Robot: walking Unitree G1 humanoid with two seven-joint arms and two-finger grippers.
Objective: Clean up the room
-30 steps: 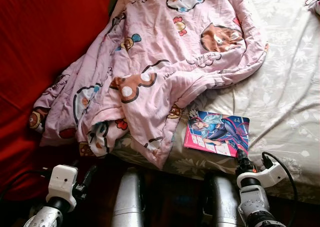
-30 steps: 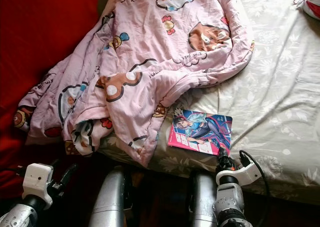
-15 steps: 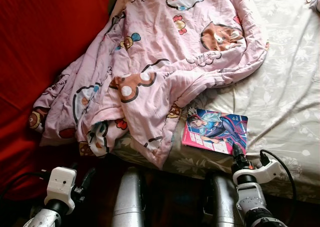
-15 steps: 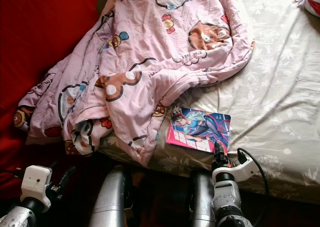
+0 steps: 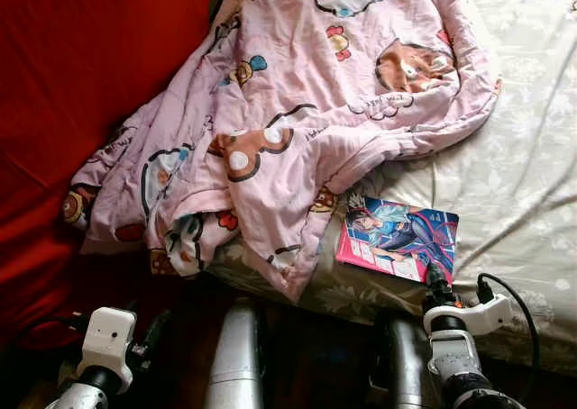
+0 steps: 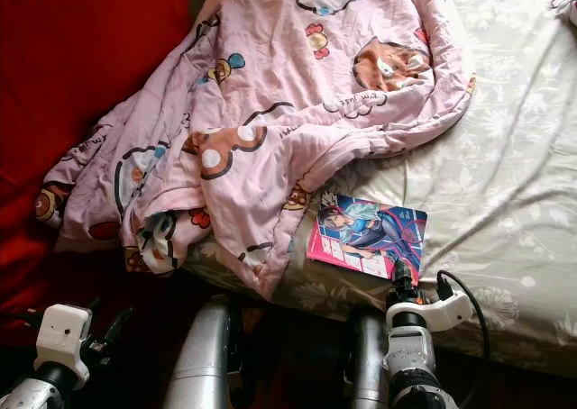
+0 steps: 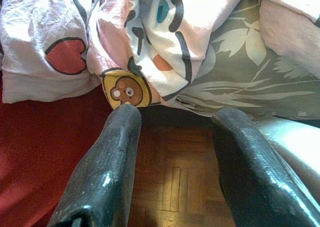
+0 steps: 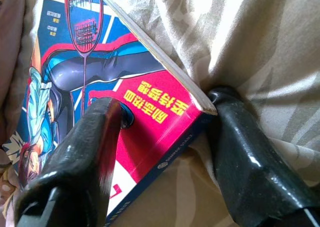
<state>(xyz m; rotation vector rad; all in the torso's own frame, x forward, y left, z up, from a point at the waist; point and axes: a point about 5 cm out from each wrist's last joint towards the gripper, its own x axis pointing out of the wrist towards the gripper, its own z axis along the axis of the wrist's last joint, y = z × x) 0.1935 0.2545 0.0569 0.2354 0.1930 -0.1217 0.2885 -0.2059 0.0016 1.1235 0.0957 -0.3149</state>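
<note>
Our right gripper [image 8: 165, 132] now closer on manga book [image 5: 398, 238], jaws released, straddling its corner; pinch looks next. Book lies near bed [image 5: 532, 157] edge, 4 o'clock of pink cartoon blanket [image 5: 297, 112]. Left gripper [image 7: 175, 157] idle, jaws released.

My right gripper [image 8: 165, 114] reaches forward at the near edge of the bed, fingers [image 8: 82, 152] parted, one fingertip resting on top, the other pressed down beside it. My right wrist, with its white housing and looped black cable, is lowered at a slant. My left gripper [image 7: 172, 122] hangs low off the bed's near corner, fingers apart and touching nothing.
</note>
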